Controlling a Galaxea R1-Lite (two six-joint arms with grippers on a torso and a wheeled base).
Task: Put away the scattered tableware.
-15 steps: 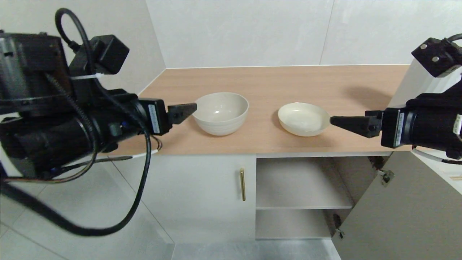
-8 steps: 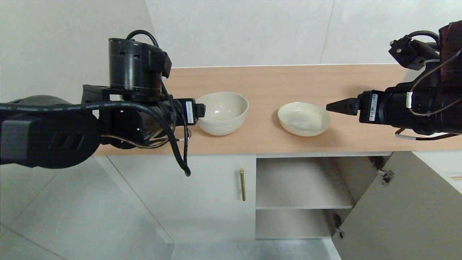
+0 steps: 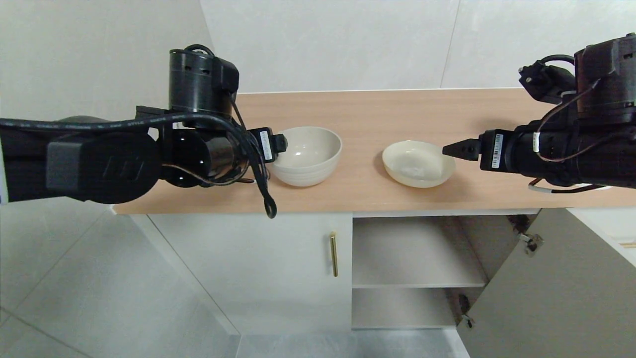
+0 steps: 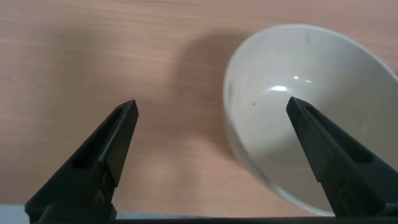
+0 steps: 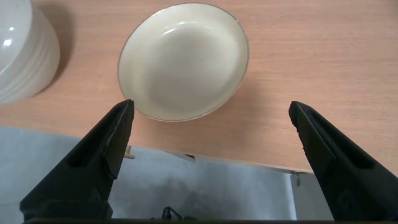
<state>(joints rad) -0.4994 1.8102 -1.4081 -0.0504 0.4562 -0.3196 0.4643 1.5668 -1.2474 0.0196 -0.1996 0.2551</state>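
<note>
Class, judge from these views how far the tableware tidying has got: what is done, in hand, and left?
Done: the cabinet door stands open, exposing the shelf. In hand: the left end effector, open, straddles the bowl at its rim; the right end effector, open, sits at the edge of the dish; neither grips. Left: both pieces sit on the counter, to be grasped and shelved.
</note>
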